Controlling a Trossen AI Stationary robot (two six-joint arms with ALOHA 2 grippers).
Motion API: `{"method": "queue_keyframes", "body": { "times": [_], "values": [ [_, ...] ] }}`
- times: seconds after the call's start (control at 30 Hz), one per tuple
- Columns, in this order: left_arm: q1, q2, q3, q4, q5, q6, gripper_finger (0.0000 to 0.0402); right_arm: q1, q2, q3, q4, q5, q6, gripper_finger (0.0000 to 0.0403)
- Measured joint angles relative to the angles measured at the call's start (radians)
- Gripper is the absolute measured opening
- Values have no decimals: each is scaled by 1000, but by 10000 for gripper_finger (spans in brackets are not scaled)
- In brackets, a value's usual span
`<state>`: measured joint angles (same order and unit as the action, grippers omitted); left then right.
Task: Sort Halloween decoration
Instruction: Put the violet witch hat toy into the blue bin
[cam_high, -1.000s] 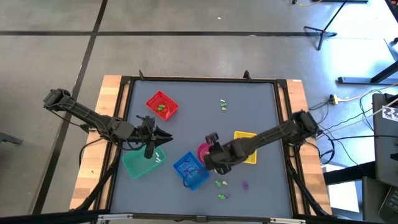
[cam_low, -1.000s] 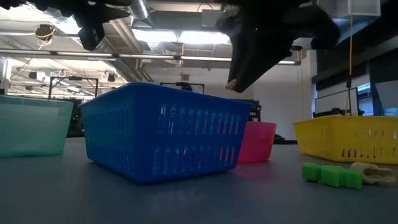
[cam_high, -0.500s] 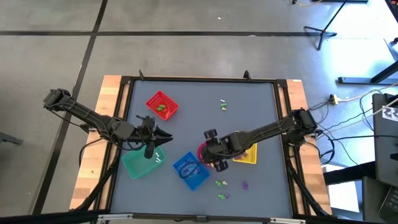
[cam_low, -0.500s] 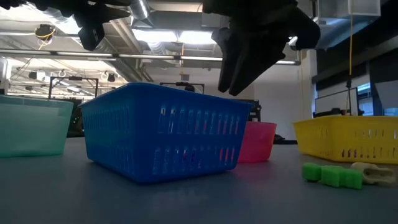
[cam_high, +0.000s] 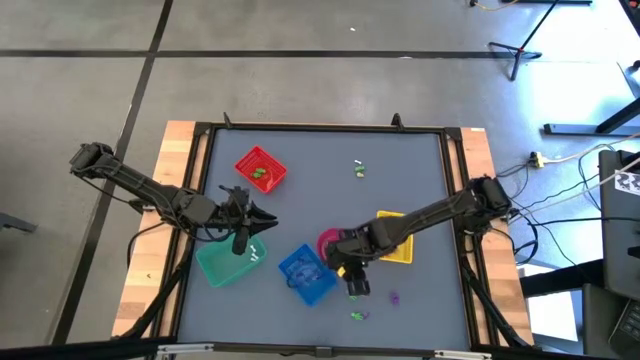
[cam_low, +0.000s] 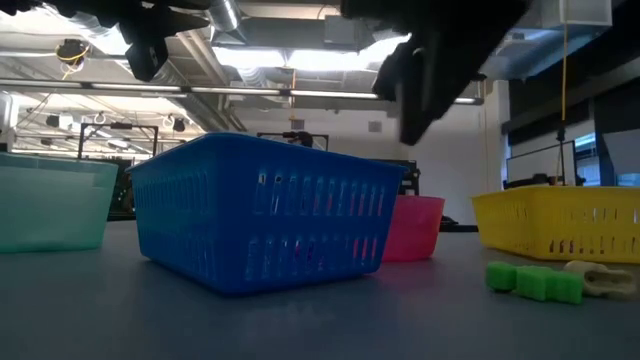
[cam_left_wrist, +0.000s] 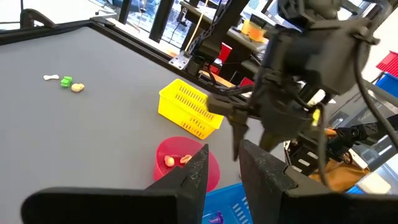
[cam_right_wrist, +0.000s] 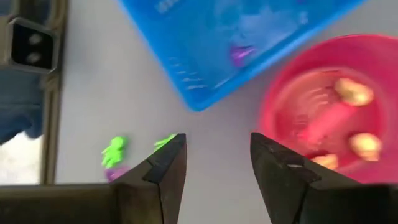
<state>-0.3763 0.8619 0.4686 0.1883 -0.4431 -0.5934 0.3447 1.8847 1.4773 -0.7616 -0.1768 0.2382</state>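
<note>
We see the right gripper (cam_high: 357, 287), jaws spread and empty, over smooth grey table (cam_high: 420, 170) beside the slatted blue plastic basket (cam_high: 306, 273) and round glossy pink bowl (cam_right_wrist: 329, 118); tiny green trinkets (cam_right_wrist: 114, 150) lie below; left gripper (cam_high: 241, 246), fingers slightly apart, hangs above the teal basket (cam_high: 225, 265)

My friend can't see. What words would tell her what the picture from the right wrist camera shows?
The right arm's open jaws hang empty above the grey table. Past them sit a pink bowl holding cream trinkets and a blue basket holding a purple trinket, and green trinkets lie on the table.
</note>
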Motion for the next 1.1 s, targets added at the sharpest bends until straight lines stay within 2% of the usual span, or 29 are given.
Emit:
{"method": "queue_keyframes", "body": {
  "times": [0.17,0.4,0.7,0.93,1.1],
  "values": [
    [0,0,0,0,0,0,76,69,0,0,0,12,29,176],
    [0,0,0,0,0,-1,76,141,0,0,-11,92,99,176],
    [0,0,0,0,0,-1,76,276,0,0,7,96,97,176],
    [0,0,0,0,0,0,76,366,36,2,16,217,96,176],
    [0,0,1,0,6,0,76,391,80,2,47,228,113,176]
  ]
}}
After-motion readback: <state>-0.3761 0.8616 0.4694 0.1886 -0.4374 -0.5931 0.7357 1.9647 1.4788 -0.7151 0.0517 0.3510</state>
